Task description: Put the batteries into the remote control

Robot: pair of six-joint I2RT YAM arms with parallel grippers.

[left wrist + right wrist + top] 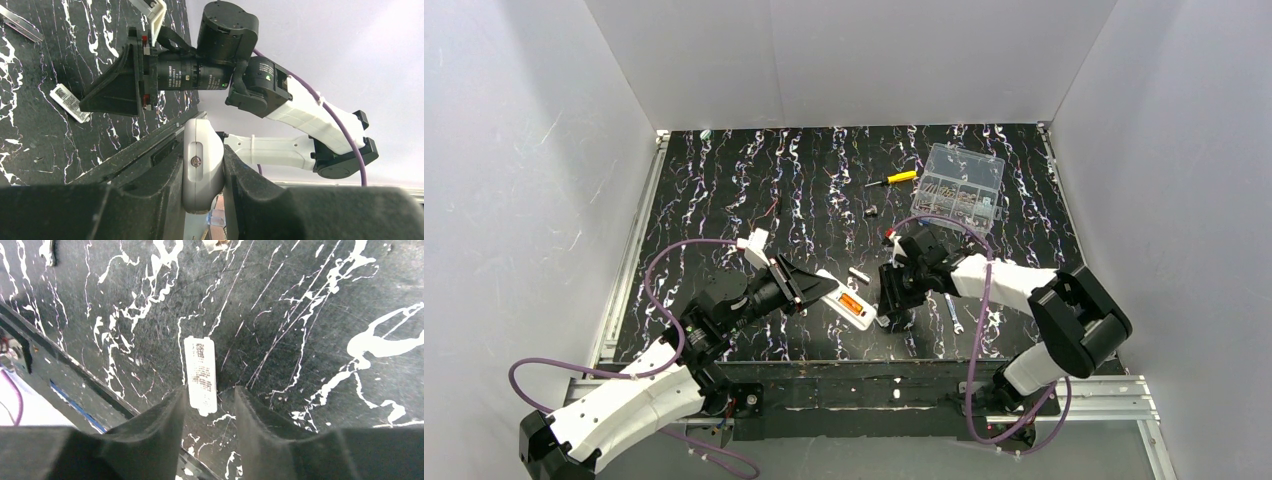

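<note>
Clamped in the left gripper [201, 172], the slim white plastic remote control [836, 290] shows an orange cylindrical battery [852, 305] in its open bay, a second unconfirmed, while just beside it the right gripper [210, 391], fingers apart, straddles the flat white labelled cover [200, 370], apparently not yet refitted.

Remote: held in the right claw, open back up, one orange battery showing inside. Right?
Not quite: it is the left claw that clamps the remote, plain in the left wrist view. The right claw stands open over a small white labelled piece. The rest holds: the top external view shows the open back up with one orange battery inside.
</note>
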